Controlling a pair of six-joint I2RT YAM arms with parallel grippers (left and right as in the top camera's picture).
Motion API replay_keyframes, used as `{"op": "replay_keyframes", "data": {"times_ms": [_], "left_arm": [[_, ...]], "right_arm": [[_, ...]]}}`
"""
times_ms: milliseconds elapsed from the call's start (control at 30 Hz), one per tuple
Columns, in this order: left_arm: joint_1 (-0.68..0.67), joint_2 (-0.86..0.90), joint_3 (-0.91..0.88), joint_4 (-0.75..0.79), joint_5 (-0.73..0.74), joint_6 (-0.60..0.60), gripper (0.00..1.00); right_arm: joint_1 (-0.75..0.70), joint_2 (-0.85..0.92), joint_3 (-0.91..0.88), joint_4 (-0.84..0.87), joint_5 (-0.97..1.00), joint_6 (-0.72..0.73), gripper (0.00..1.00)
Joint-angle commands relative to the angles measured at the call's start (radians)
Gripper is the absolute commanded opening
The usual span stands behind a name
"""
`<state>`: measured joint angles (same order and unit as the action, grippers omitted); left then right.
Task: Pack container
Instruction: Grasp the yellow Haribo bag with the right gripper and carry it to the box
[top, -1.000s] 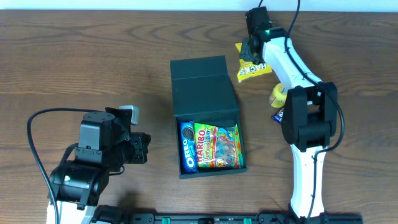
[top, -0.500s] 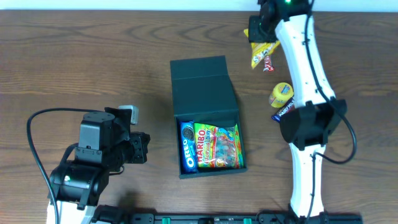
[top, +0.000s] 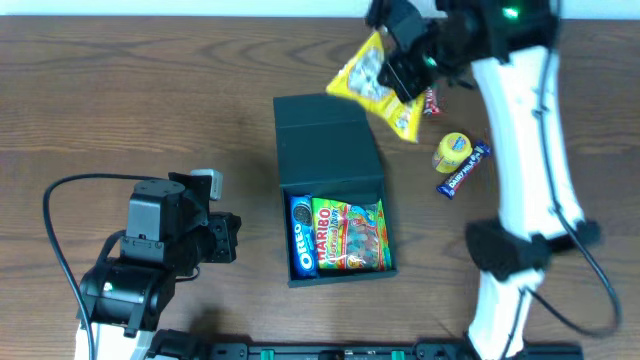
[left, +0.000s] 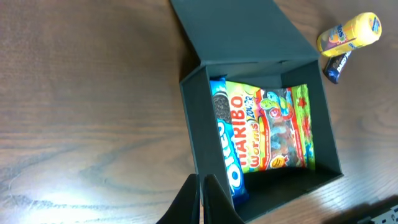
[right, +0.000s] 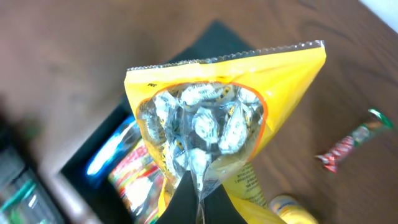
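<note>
The yellow bag (right: 211, 93) is hiding the fingertips of the right tool (right: 198, 190), which is clamping it. The open container (top: 325, 125) is lying beneath that tool, on the brown wood tabletop (top: 120, 90). The left tool (left: 200, 198), cropped, is sitting closed and empty.

Container mouth unblocked from above
Below the right claw (top: 402, 68) and its gripped yellow sweets bag (top: 375, 88), the container (top: 325, 130) floor is covered by Oreo pack (top: 300, 237) and Haribo Worms bag (top: 351, 236).
</note>
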<state>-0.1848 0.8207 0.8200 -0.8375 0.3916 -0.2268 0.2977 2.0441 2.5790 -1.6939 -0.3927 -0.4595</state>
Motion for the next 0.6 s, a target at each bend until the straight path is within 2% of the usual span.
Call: {"op": "replay_keyframes", "data": {"times_ms": [0, 133, 300, 567], "left_arm": [[0.003, -0.005, 0.022, 0.000, -0.005, 0.022, 0.06], [0.003, -0.005, 0.022, -0.001, 0.012, 0.022, 0.05], [0.003, -0.005, 0.022, -0.001, 0.028, 0.026, 0.06], [0.003, -0.005, 0.022, 0.000, 0.028, 0.041, 0.06]], "right_arm": [[0.015, -0.131, -0.190, -0.004, -0.170, -0.209, 0.01], [0.058, -0.224, -0.477, -0.002, -0.230, -0.317, 0.01], [0.116, -0.230, -0.716, 0.029, -0.274, -0.425, 0.01], [0.187, -0.226, -0.987, 0.201, -0.269, -0.503, 0.01]]}}
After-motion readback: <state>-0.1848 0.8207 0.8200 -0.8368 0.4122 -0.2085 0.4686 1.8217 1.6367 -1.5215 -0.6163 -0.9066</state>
